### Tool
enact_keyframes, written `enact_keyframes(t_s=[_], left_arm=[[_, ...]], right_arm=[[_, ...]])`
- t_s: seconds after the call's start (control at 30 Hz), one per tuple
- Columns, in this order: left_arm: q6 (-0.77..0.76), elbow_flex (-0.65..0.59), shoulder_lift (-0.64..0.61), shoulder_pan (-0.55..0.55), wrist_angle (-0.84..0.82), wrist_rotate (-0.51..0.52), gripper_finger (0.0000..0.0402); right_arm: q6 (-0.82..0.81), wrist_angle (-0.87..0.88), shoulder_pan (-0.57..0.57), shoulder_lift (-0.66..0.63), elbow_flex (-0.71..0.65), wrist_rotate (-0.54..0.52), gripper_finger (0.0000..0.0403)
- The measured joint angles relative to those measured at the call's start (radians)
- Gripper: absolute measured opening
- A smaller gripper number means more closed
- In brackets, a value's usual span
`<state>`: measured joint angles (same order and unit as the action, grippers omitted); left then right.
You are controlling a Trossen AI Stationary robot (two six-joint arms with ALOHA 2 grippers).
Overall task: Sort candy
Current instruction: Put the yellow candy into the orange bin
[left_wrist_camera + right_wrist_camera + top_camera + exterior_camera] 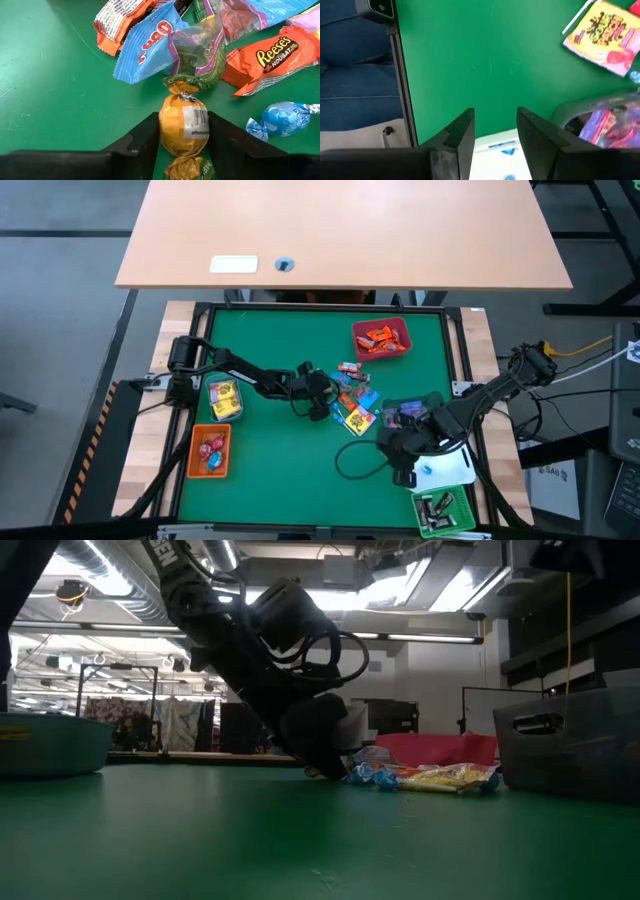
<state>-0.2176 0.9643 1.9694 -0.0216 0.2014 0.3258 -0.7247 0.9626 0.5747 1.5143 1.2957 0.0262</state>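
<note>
The candy pile lies on the green mat at mid-table: orange, blue, purple and yellow wrappers. My left gripper reaches into the pile's left edge. In the left wrist view a yellow round sweet with twisted ends lies between the fingers of my left gripper. A blue twisted sweet lies beside it. My right gripper hovers open and empty above the white bin at the right. My left gripper is closing on the yellow sweet's round body with its two fingers, one on each side. The fingers slant down from the table's left side and run along the sweet, twist to twist. The sweet lies on the mat at the pile's edge.
A red bin with orange sweets stands at the far right. A clear bin and an orange bin stand at the left. A grey clear bin with purple sweets and a green bin stand at the right.
</note>
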Motion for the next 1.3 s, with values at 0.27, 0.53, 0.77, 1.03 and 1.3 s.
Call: enact_keyframes(t_s=[0.27,0.53,0.77,1.03,1.3], left_arm=[[-0.007,0.0,-0.001,0.0,-0.003,0.001,0.0093],[-0.008,0.0,-0.015,0.002,-0.01,-0.004,0.0088],[-0.013,-0.001,-0.136,0.016,-0.078,-0.059,0.0088],[-0.064,0.0,-0.343,0.078,-0.353,-0.296,0.0088],[-0.282,0.0,-0.569,0.192,-0.847,-0.588,0.0088]], right_arm=[[0.054,-0.029,0.0,0.0,0.0,-0.139,0.0143],[0.091,-0.029,0.0,0.0,0.0,-0.229,0.0143],[0.11,-0.038,0.0,0.0,-0.001,-0.362,0.0143],[0.111,-0.055,0.001,0.0,-0.002,-0.448,0.0143],[0.11,-0.072,0.001,0.0,-0.002,-0.464,0.0143]])
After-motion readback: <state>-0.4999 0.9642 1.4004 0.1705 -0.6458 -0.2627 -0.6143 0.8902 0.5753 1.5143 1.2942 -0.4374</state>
